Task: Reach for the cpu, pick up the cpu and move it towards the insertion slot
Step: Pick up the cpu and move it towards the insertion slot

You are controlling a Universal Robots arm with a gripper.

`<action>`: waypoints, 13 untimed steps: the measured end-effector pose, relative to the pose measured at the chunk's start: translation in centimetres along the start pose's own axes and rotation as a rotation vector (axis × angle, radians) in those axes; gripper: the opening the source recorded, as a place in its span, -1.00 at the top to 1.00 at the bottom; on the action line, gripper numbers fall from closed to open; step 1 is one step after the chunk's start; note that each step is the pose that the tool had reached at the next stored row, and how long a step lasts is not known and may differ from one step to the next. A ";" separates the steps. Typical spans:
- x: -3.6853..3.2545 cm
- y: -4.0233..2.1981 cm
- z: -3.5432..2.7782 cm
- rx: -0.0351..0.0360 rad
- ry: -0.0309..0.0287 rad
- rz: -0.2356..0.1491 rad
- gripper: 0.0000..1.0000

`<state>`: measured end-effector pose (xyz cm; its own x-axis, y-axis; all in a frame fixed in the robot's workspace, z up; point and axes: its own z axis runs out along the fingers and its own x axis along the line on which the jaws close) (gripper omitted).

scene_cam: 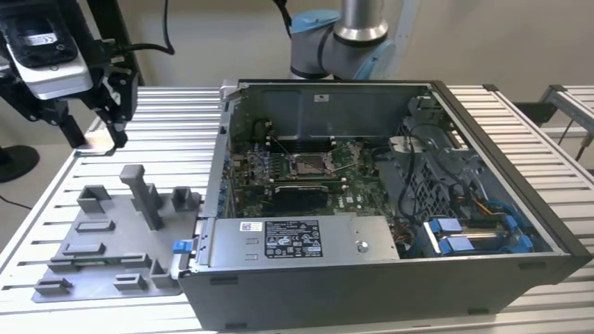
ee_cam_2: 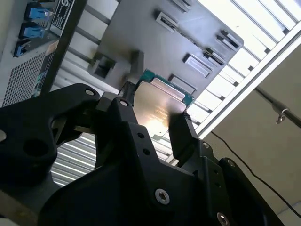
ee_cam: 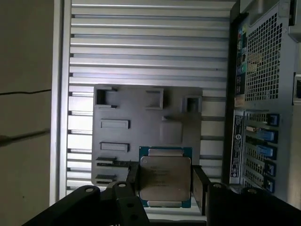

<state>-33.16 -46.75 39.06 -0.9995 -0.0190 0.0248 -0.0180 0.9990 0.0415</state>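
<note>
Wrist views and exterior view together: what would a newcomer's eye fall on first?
The small flat silver-beige cpu, clamped between the fingers of the black gripper with the grey plastic fixture plate behind it, stands out in both wrist views. In the exterior view, the open grey computer case draws the eye, its silver-framed square insertion slot near the middle.

I am working in a robotics lab or test cell, not a home or an office. The worktop [scene_cam: 167, 118] is a slatted aluminium-profile bench. A grey fixture plate [scene_cam: 130, 240] with moulded holder blocks lies on it beside an opened desktop computer case [scene_cam: 371, 292], whose green motherboard [scene_cam: 357, 191] is exposed. 1 industrial robot arm [scene_cam: 360, 31] stands behind the case against plain pale walls.
</note>
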 end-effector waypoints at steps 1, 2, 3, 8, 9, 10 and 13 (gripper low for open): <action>-0.40 -0.01 -0.01 0.0000 0.0007 0.000 1.00; -0.81 -0.02 -0.02 -0.0001 0.0014 0.000 1.00; -1.23 -0.02 -0.03 0.0000 0.0020 0.000 1.00; -3.31 -0.06 -0.09 -0.0001 0.0052 0.000 1.00; -3.71 -0.07 -0.09 -0.0001 0.0058 0.000 1.00; -4.17 -0.07 -0.11 -0.0001 0.0065 0.000 1.00; -5.46 -0.10 -0.14 -0.0001 0.0086 0.000 1.00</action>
<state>-27.69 -46.76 39.06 -0.9993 -0.0192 0.0334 -0.0178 0.9990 0.0416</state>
